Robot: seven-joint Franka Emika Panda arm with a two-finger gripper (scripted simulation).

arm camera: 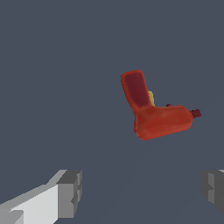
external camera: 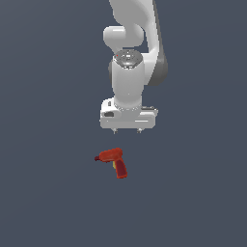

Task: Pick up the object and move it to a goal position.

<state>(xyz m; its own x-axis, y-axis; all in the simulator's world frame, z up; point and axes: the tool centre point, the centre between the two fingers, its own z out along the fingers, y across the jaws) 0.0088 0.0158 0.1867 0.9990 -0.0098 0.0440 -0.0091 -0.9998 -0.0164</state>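
We saw our gripper hanging with its fingers spread wide and holding nothing, the red drill lying apart beyond their tips.

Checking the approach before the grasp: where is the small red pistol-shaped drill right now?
In the exterior view the small red pistol-shaped drill lies on the grey floor, below the open white gripper and slightly toward that view's left, untouched.

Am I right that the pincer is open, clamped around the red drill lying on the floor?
Not quite. The pincer is open, but it hangs above the red drill, apart from it. The wrist view shows both fingers spread with nothing between them. The drill does lie on the floor.
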